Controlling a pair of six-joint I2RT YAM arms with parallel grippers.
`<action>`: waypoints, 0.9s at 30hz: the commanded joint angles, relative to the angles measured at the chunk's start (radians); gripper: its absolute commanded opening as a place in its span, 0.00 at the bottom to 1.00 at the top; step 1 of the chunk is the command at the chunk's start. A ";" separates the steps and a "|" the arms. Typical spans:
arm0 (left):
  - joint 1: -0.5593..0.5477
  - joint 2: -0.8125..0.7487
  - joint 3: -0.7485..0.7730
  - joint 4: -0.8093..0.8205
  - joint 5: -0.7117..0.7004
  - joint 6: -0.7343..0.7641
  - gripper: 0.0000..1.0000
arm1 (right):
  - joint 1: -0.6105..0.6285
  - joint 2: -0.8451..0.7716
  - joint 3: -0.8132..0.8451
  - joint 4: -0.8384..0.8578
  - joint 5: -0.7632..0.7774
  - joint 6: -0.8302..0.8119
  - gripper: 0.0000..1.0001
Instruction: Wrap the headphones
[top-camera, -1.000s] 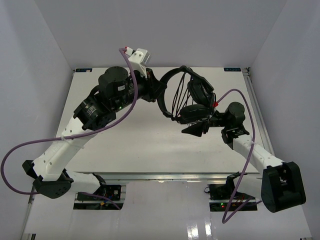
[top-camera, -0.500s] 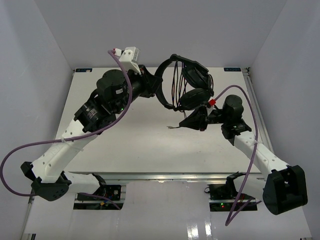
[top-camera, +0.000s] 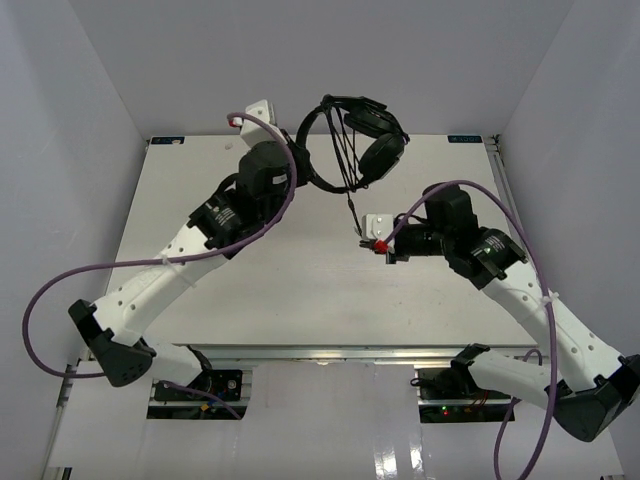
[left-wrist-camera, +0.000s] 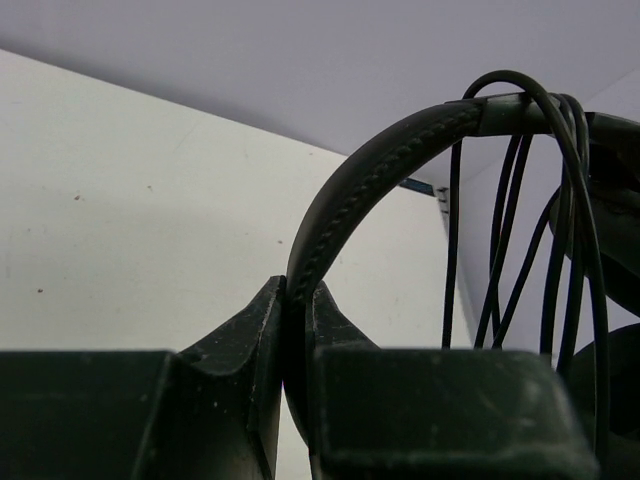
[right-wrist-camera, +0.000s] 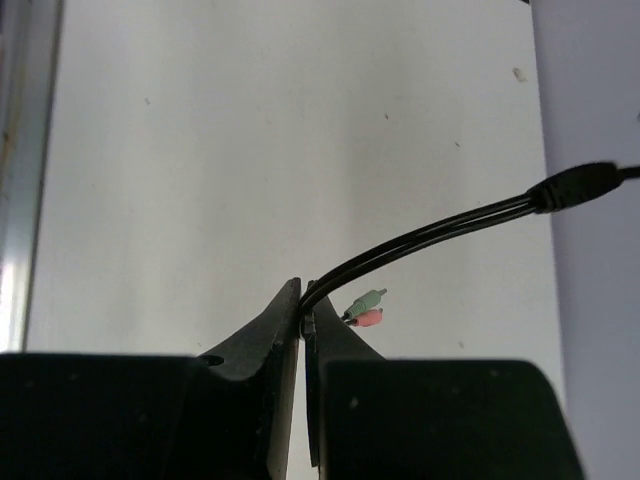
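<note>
Up near the top centre of the overhead frame, the headphones (top-camera: 378, 152) hang in the air above the far part of the desk (top-camera: 250, 290), with the cord (left-wrist-camera: 500, 270) looped several times over the headband (left-wrist-camera: 370, 170). Clamped on that headband are the left fingers (left-wrist-camera: 245, 335). Lower, right of centre, the right fingers (right-wrist-camera: 265, 330) pinch the cord's end beside the red and green plugs (right-wrist-camera: 366, 308).

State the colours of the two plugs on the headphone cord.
Green and pinkish red plugs; right wrist view.
</note>
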 joint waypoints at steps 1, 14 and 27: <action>0.002 0.059 0.027 0.023 -0.125 -0.003 0.00 | 0.075 -0.050 0.047 -0.172 0.316 -0.208 0.08; 0.001 0.262 0.006 -0.168 0.100 0.087 0.00 | 0.284 0.026 0.103 -0.218 0.824 -0.451 0.08; 0.001 0.418 0.082 -0.330 0.348 0.216 0.00 | 0.475 0.048 -0.072 -0.190 1.156 -0.729 0.08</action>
